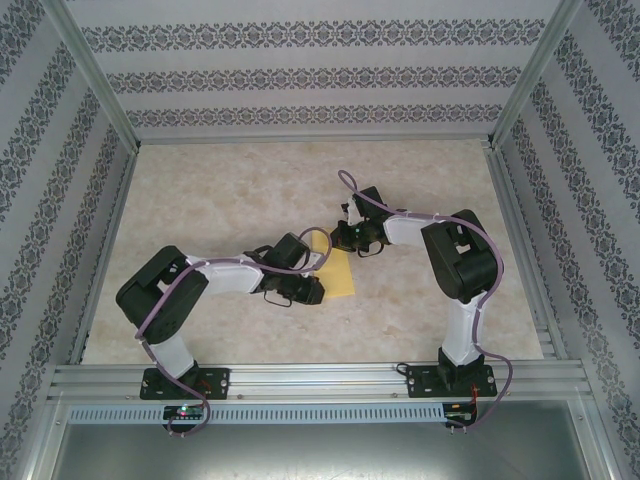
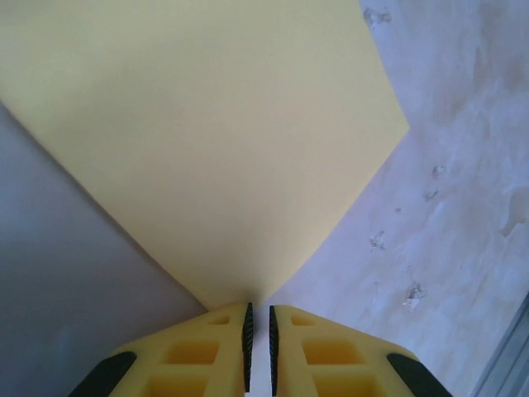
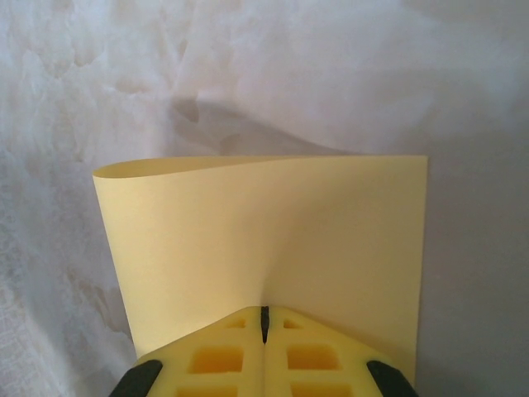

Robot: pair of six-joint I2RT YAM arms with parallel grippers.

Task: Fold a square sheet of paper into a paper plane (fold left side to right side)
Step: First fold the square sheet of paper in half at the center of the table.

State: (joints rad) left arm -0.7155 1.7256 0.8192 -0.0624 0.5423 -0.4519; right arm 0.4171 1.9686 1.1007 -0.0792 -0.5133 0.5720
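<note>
The left gripper, bottom centre of its wrist view, has its jaws drawn narrow on a corner of the square sheet of paper, which fans toward the upper left; from above, the sheet sits mid-frame on the table, between both claws; beyond it, the right gripper pinches the sheet's edge, jaws tight together.

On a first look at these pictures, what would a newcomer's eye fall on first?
The bright yellow square sheet of paper stands out at the centre of the pale marbled table. The left pincer is slightly open at one corner of it and the right pincer is shut on an edge, and the sheet curves between them.
</note>
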